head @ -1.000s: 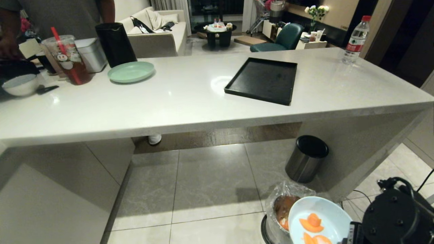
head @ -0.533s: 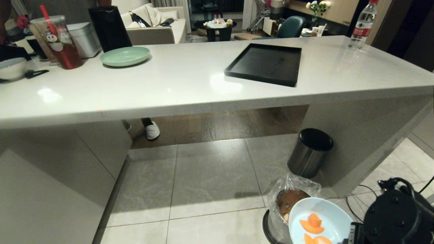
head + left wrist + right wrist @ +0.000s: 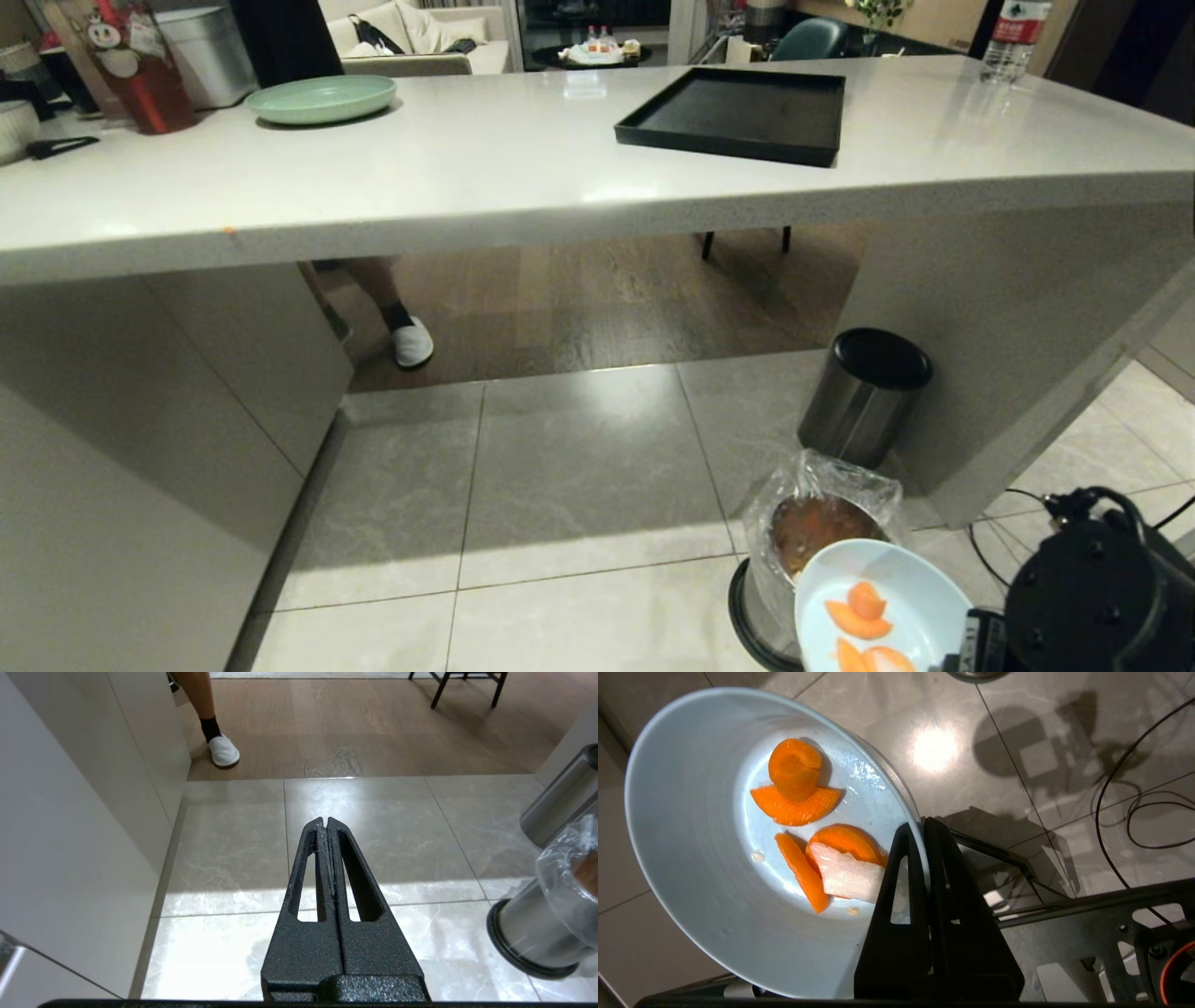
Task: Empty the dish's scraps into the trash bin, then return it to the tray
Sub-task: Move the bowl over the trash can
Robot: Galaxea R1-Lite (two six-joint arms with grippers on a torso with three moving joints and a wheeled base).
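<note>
My right gripper point(image 3: 920, 828) is shut on the rim of the dish point(image 3: 686, 858), a pale blue bowl held tilted low over the floor. The scraps point(image 3: 798, 788), orange slices and a pale chunk, lie inside it. In the head view the dish point(image 3: 920, 583) sits at the bottom right, overlapping the near edge of the trash bin point(image 3: 767, 537), whose clear bag covers the rim and whose inside is brownish. The black tray point(image 3: 738, 112) lies bare on the counter above. My left gripper point(image 3: 325, 822) is shut on nothing, held over the floor tiles to the left of the trash bin point(image 3: 537, 928).
A steel bin with a black lid point(image 3: 864, 397) stands just behind the trash bin, beside the counter's side panel point(image 3: 1008, 355). A mint-green plate point(image 3: 322, 98) and a water bottle point(image 3: 1013, 37) are on the counter. A person's foot point(image 3: 411, 341) shows beyond the counter. Cables point(image 3: 1134, 812) lie on the floor.
The whole head view has sunk, so the counter now sits higher in the picture and more floor shows. The dish stays in my right gripper by the trash bin, scraps still inside.
</note>
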